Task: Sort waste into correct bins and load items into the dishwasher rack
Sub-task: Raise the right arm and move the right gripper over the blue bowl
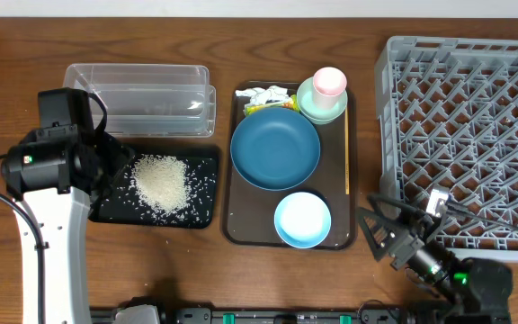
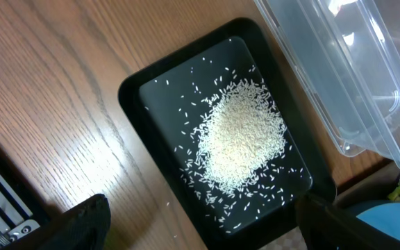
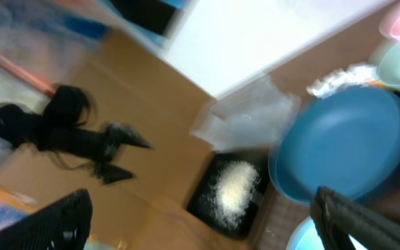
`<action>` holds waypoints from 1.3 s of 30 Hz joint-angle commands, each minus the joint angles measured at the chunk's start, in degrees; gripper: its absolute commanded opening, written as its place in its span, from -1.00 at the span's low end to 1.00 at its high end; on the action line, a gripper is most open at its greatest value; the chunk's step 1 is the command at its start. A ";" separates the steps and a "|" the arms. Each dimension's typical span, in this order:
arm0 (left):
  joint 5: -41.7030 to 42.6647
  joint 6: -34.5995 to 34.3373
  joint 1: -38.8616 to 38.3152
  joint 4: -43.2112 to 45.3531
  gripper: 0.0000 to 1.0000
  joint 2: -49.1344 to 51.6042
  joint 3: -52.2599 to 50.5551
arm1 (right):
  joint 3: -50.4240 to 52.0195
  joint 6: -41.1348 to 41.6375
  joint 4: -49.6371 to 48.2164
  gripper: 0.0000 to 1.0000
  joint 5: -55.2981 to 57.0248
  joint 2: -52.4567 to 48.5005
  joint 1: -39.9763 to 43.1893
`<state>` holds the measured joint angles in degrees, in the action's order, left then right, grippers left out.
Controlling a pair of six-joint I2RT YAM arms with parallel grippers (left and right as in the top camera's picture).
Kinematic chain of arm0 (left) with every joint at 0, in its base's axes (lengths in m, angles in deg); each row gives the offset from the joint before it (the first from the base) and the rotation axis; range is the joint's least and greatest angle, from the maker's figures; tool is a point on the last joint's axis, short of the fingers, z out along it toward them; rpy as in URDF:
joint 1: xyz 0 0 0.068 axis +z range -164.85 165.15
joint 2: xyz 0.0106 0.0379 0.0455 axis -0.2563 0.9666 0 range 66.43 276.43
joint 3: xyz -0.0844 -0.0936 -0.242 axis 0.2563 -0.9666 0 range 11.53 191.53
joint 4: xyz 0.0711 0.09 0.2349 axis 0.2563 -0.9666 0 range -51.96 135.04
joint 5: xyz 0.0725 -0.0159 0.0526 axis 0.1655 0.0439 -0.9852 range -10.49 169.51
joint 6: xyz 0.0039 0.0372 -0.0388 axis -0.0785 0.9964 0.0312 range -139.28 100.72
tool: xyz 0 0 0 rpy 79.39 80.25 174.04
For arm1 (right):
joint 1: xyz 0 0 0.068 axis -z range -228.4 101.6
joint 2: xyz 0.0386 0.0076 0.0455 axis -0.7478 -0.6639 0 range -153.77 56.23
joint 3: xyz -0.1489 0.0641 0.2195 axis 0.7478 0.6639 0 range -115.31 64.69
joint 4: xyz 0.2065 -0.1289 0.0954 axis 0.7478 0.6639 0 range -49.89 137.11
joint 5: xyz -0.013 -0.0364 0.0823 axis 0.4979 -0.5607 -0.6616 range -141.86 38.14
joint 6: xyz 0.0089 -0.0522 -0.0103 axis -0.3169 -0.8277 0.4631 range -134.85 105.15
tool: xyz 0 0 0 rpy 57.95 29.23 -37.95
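Note:
A heap of white rice [image 1: 160, 180] lies in the black tray [image 1: 200, 211], with the clear container [image 1: 142, 97] behind it. My left gripper [image 1: 113, 166] hovers open and empty over the tray's left end. In the left wrist view its fingers [image 2: 203, 232] straddle the tray's near edge, below the rice [image 2: 238, 135]. The dark-blue bowl [image 1: 275, 148], light-blue bowl [image 1: 302, 219], mint bowl [image 1: 317, 108] holding the pink cup [image 1: 329, 83], tissue [image 1: 266, 94] and yellow wrapper [image 1: 266, 109] sit on the brown tray. My right gripper [image 1: 376, 232] is open and empty in front of the grey rack [image 1: 466, 135].
The brown serving tray [image 1: 349, 229] lies between the black tray and the rack. A few rice grains lie on the wood by the black tray [image 2: 134, 90]. The right wrist view is blurred and shows the dark-blue bowl [image 3: 346, 146] and the rice [image 3: 235, 187].

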<state>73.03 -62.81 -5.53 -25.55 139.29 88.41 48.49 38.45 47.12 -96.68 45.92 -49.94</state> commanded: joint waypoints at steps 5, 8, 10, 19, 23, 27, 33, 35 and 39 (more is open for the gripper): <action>-0.37 -0.48 0.26 -0.33 0.75 0.11 0.96 | -20.50 -23.76 19.39 0.98 7.78 -17.88 -0.52; -0.37 -0.48 0.26 -0.33 0.75 0.11 0.96 | -30.51 -32.26 30.27 0.99 10.67 -26.75 -1.03; -0.37 -0.48 0.26 -0.33 0.75 0.11 0.96 | -37.05 -38.25 38.18 0.99 13.86 -32.44 -2.03; -0.37 -0.48 0.26 -0.33 0.75 0.11 0.96 | -57.29 -45.22 56.08 0.99 25.66 -53.62 -18.32; -0.37 -0.48 0.26 -0.33 0.75 0.11 0.96 | -58.27 -45.22 50.49 0.98 23.58 -58.99 -26.71; -0.37 -0.48 0.26 -0.33 0.75 0.11 0.96 | -58.25 -44.65 44.22 0.98 23.41 -63.65 -31.10; -0.37 -0.48 0.26 -0.33 0.75 0.11 0.96 | -58.25 -40.06 37.59 0.98 22.47 -68.94 -32.74; -0.37 -0.48 0.26 -0.31 0.75 0.11 0.96 | -58.25 -40.24 36.17 0.98 23.17 -70.77 -33.31; -0.37 -0.48 0.26 -0.33 0.75 0.11 0.96 | -58.27 -40.44 33.31 0.98 28.30 -76.15 -36.63</action>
<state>73.16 -62.81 -5.53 -25.61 139.31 88.50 -8.65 -2.73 81.54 -72.15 -26.88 -83.84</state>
